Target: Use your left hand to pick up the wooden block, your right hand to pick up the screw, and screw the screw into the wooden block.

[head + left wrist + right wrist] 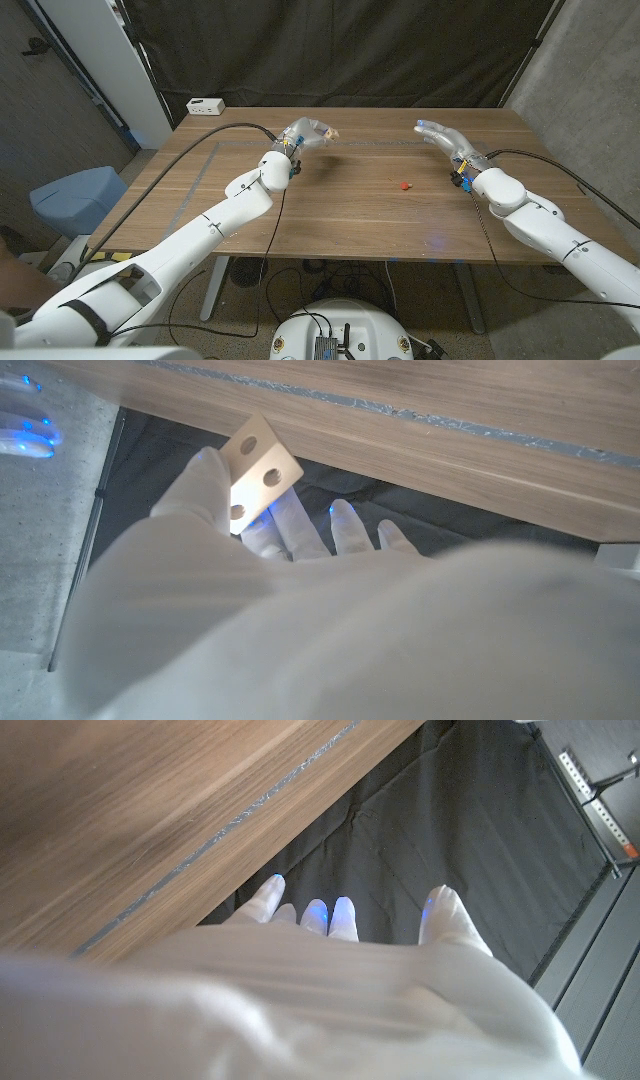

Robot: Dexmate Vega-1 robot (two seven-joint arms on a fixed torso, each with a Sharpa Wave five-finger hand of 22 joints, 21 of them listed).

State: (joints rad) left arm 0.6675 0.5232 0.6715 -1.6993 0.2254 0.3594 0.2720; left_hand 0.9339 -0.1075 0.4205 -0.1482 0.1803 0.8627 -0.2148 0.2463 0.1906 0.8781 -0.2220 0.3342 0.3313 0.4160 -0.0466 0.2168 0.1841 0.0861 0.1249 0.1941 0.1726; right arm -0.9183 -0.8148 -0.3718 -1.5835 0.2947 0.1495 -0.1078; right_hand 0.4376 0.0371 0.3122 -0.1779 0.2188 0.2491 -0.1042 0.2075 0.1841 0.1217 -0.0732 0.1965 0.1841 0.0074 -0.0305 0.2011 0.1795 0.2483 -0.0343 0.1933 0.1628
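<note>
black curtain hangs behind the wooden table (300,215) in the head view, with a white box (206,106) sitting at the table's far left corner. the left hand (305,135) is raised over the far left part of the tabletop and holds the wooden block (329,132) at its fingertips, the pale block poking out toward the middle of the table. the right hand (447,140) is lifted over the far right part, fingers spread apart and holding nothing. the screw (404,185) (a small red thing on the wood) lies between the two hands, nearer the right one and apart from both. a blue bin (78,198) stands on the floor beside the table's left side.

from the left wrist view, the left hand (270,575) fills the lower part, and the wooden block (258,472) is pinched between the thumb and fingers; three round holes show on its pale face. the table (420,420) edge runs behind it, and the block looks to be clear of the wood, though the blur makes that hard to tell.

from the right wrist view, the right hand (340,945) shows its palm side with the fingers (343,917) stretched out and parted, nothing between them. the table (140,810) surface lies beyond it, next to dark cloth.
</note>
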